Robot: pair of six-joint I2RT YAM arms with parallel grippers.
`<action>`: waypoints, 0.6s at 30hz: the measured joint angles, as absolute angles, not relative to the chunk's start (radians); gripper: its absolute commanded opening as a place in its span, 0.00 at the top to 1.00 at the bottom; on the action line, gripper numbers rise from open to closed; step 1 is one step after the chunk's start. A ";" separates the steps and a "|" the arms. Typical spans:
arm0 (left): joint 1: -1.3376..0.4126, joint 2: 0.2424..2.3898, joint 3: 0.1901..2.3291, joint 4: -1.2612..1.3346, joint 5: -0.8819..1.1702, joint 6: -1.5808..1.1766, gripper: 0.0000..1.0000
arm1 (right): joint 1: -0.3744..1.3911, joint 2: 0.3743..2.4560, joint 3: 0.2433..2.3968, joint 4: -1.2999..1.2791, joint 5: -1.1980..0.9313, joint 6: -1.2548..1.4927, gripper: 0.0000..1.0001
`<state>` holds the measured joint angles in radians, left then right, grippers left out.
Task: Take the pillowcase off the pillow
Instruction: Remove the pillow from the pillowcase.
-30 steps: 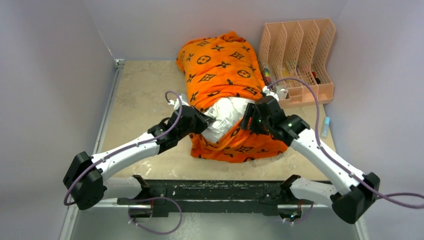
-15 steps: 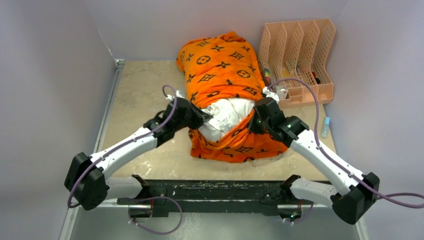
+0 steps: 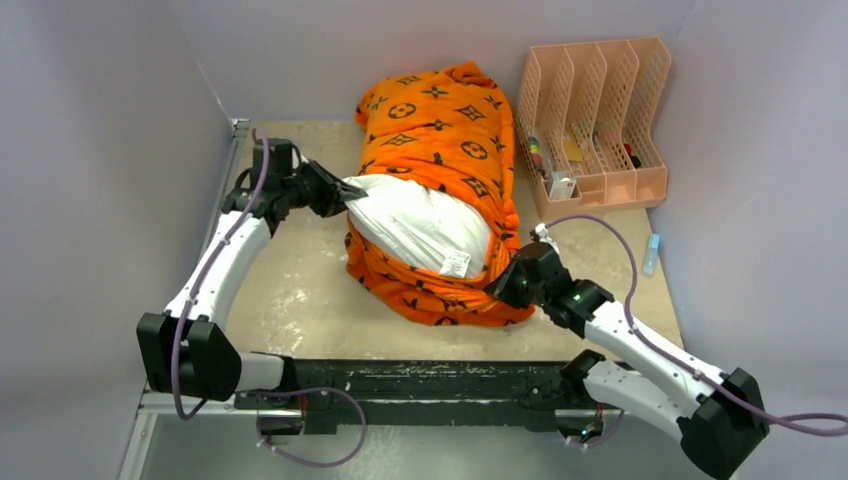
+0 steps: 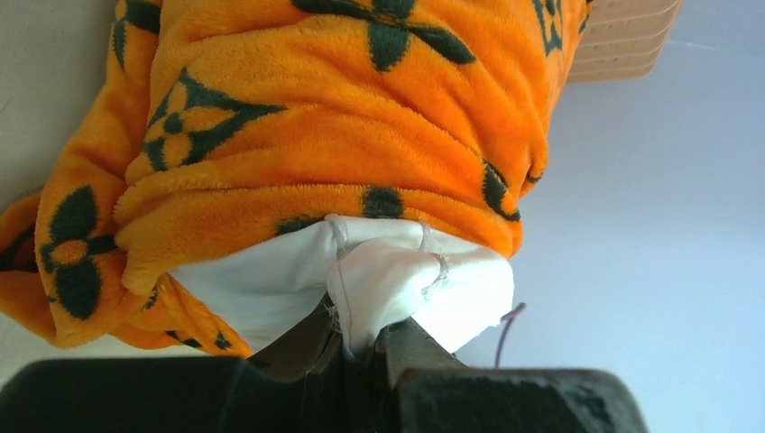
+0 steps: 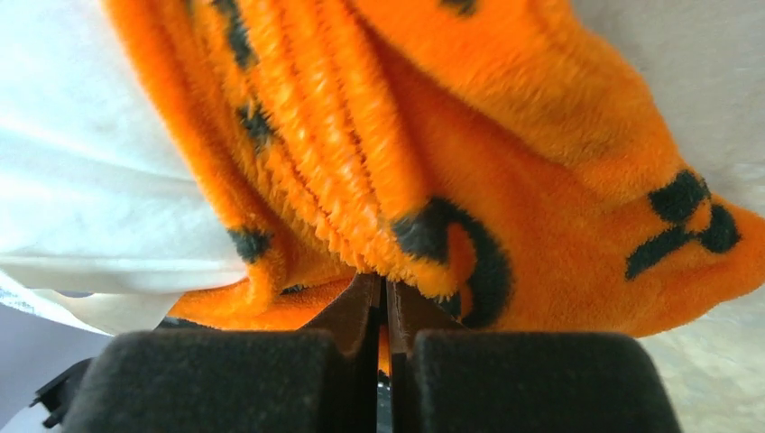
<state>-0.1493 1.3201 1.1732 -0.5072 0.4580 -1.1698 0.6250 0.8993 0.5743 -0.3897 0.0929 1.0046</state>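
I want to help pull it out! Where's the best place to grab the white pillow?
Grab the pillow by its bare corner sticking out of the pillowcase opening, coming from the left. That corner bunches thin enough to pinch; the rest is plump or covered.

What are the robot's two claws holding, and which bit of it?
The left gripper pinches a corner of the pillow; right gripper pinches the pillowcase at its open edge.

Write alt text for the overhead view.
A white pillow sticks half out of an orange, black-patterned pillowcase; the left gripper pinches the pillow's corner, the right gripper the pillowcase's edge. A peach file organizer stands far right.
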 measured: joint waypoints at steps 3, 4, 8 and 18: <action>-0.094 1.340 1.187 -0.514 0.518 -1.175 1.00 | 0.628 0.937 0.519 -0.285 0.047 1.038 1.00; -0.077 1.351 1.192 -0.515 0.537 -1.178 1.00 | 0.628 0.952 0.505 -0.257 0.033 1.048 1.00; -0.041 1.379 1.207 -0.515 0.580 -1.175 0.63 | 0.628 0.977 0.511 -0.211 0.020 1.025 1.00; -0.142 1.118 1.074 -0.548 0.269 -0.923 0.24 | 0.626 1.121 0.701 -0.314 -0.030 0.823 1.00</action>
<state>-0.1425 1.1179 1.0737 -0.5480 0.2687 -0.9226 0.6262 1.1213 0.7006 -0.3141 -0.0296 0.8227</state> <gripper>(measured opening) 0.747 0.005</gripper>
